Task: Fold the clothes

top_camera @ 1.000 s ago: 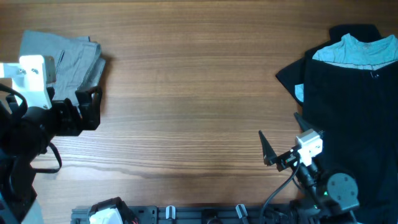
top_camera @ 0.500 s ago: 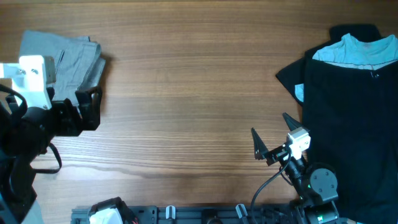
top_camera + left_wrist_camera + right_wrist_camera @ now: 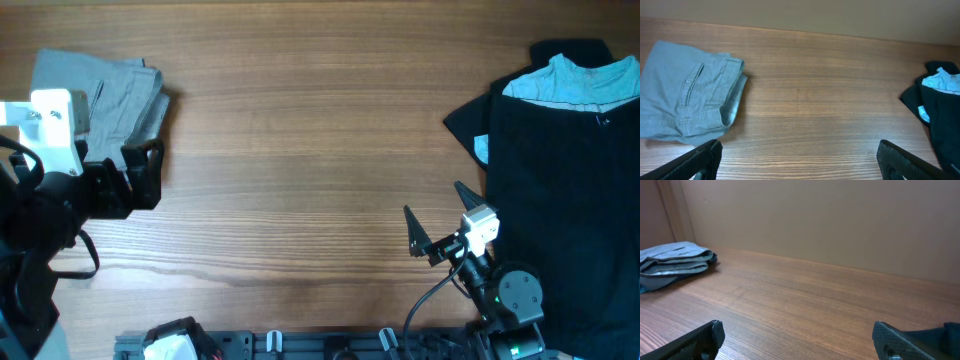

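Note:
The grey pants (image 3: 105, 95) lie folded in a compact stack at the table's far left; they also show in the left wrist view (image 3: 685, 95) with a slit pocket on top, and in the right wrist view (image 3: 670, 262). My left gripper (image 3: 145, 175) is open and empty just in front of the stack, over bare wood (image 3: 799, 150). My right gripper (image 3: 435, 215) is open and empty at the front right, far from the pants, pointing across the table (image 3: 797, 330).
A black garment (image 3: 560, 170) lies spread at the right edge with a pale-blue shirt (image 3: 575, 80) on its far end; both show at the right of the left wrist view (image 3: 935, 100). The wooden table (image 3: 310, 130) stretches between the two piles.
The right arm shifted a little to the left one second ago and has stayed still since. The left arm and the pants have not moved.

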Robot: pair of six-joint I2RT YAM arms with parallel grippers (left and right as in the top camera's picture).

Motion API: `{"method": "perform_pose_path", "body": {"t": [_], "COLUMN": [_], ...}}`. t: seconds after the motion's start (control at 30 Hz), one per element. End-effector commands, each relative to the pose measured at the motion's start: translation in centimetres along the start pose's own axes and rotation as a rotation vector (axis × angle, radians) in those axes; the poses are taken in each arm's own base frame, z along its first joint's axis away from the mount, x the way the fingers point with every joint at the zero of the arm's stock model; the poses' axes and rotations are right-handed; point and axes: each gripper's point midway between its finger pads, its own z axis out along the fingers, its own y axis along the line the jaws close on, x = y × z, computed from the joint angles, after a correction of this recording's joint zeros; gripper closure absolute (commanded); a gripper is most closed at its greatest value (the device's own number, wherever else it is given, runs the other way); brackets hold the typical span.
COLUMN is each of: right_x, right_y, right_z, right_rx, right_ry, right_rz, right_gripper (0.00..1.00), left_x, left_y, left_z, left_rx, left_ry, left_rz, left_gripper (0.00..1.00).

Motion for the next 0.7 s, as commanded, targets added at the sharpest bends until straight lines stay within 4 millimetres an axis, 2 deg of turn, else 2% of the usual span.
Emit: {"method": "perform_pose_path", "body": {"t": [0.0,0.2,0.27,0.4,0.53,0.67], "right_x": [-0.4,-0.4,-0.4,-0.4,-0.4,-0.4], "right_y": [-0.3,-0.3,-0.3,-0.3,-0.3,-0.3], "right_z": [-0.1,-0.1,-0.1,-0.1,-0.1,-0.1], "right_rx": [0.015,0.015,0.015,0.015,0.015,0.015], "right_ry": [-0.018,-0.018,-0.018,-0.018,-0.018,-0.018], "right_rz": [0.017,0.017,0.017,0.017,0.017,0.017], "right_gripper": [0.0,0.0,0.0,0.0,0.0,0.0], "left_x": [0.0,0.8,1.1,1.6,3.2,7.4], "left_y": [-0.4,-1.1,-1.4,-2.0,-1.6,-1.1], "left_z": [-0.1,-2.9,-3.1,-1.0,1.9,4.7], "left_rx": [0.015,-0.021,-0.018,0.03,0.066,0.092], "left_ry": [-0.006,-0.079,-0.123,-0.286,-0.428,-0.541], "left_rz": [0.017,0.069,0.093,0.118,0.067,0.074], "left_gripper": [0.0,0.0,0.0,0.0,0.0,0.0]}}
